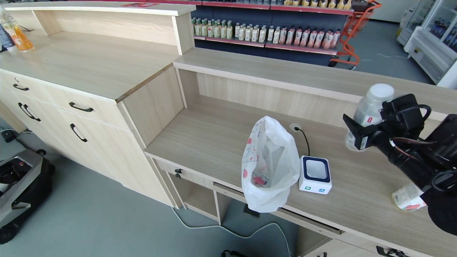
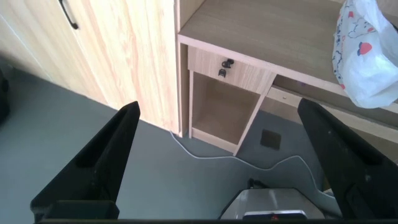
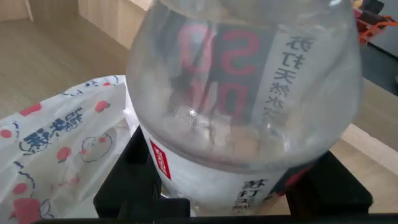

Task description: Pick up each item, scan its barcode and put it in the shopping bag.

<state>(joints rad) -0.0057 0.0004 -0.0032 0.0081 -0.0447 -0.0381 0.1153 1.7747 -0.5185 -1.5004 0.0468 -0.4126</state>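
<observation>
My right gripper (image 1: 358, 134) is shut on a clear plastic bottle (image 1: 369, 110) with a white cap, held in the air above the right part of the counter. The same bottle (image 3: 249, 93) sits close up in the right wrist view, with the white shopping bag (image 3: 56, 149) beyond it. The shopping bag (image 1: 269, 164) stands open at the counter's front edge. Right of it lies the white barcode scanner (image 1: 315, 174). Another bottle (image 1: 408, 197) lies on the counter at the far right. My left gripper (image 2: 217, 162) hangs open over the grey floor, in front of the counter.
The scanner's black cable (image 1: 305, 141) runs to a grommet behind the bag. A raised wooden ledge (image 1: 303, 73) borders the counter at the back. An orange drink bottle (image 1: 16, 34) stands on the higher counter far left. Cabinet drawers (image 1: 71, 114) sit on the left.
</observation>
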